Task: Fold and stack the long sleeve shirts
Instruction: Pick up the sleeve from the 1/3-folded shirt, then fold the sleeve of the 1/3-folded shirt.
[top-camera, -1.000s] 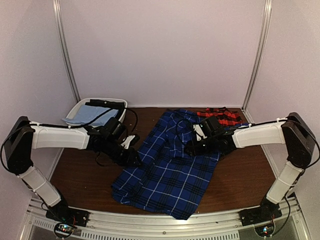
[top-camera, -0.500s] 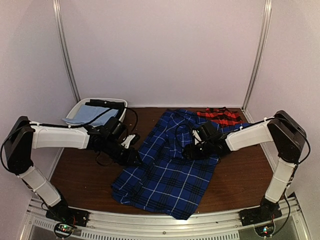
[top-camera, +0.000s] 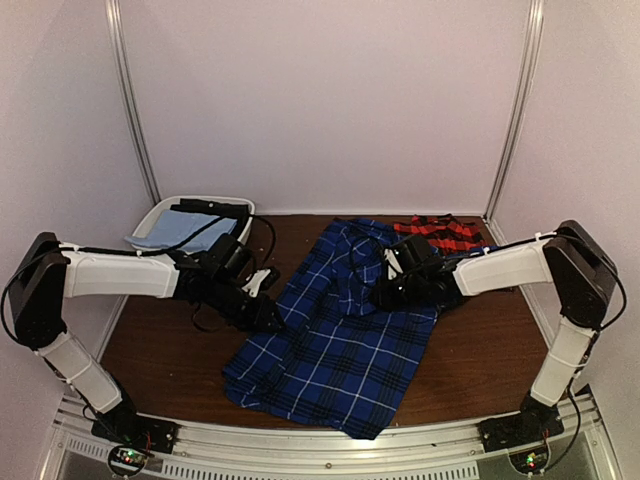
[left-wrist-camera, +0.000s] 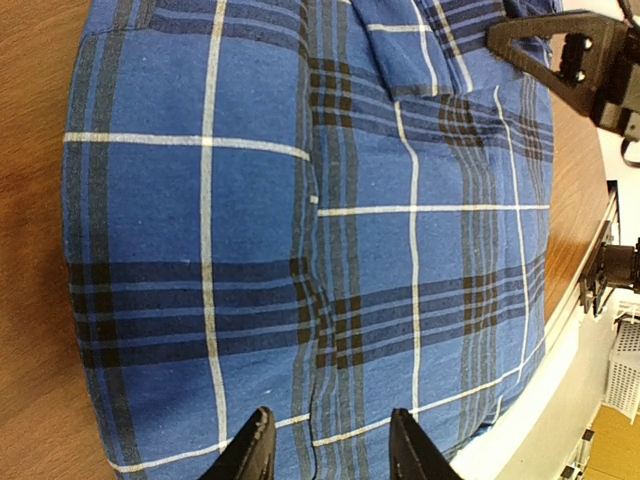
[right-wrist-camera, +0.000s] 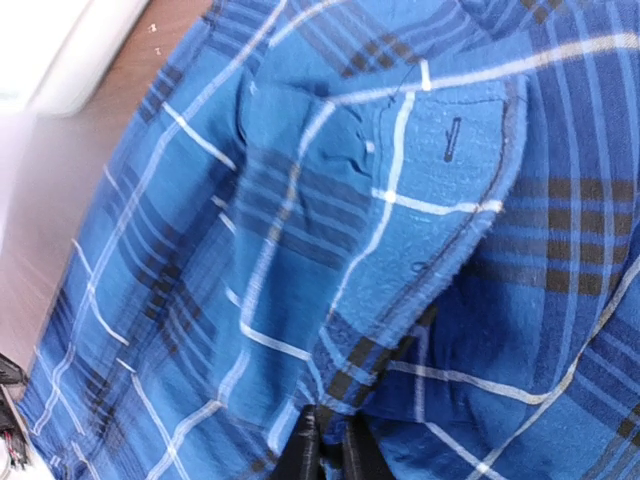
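Note:
The dark blue plaid shirt (top-camera: 335, 335) lies spread over the middle of the table, crumpled at its far end. The red-and-black check shirt (top-camera: 440, 232) lies bunched at the back right. My right gripper (top-camera: 386, 294) sits on the blue shirt's right side; in the right wrist view the right gripper (right-wrist-camera: 330, 447) is shut on a raised fold of the blue shirt (right-wrist-camera: 400, 250) near a buttonholed edge. My left gripper (top-camera: 270, 316) rests at the shirt's left edge. In the left wrist view the left gripper (left-wrist-camera: 333, 452) stands open over flat blue cloth (left-wrist-camera: 300, 220).
A white bin (top-camera: 236, 208) at the back left holds a light blue cloth (top-camera: 165, 230) and a black garment (top-camera: 210, 207). Black cables (top-camera: 205, 318) trail beside the left arm. Walls close in the table on three sides; a metal rail (top-camera: 330, 445) runs along the near edge.
The right gripper's jaws have shut on a fold of the blue shirt, after the arm reached slightly left then drew back. The left arm has stayed put.

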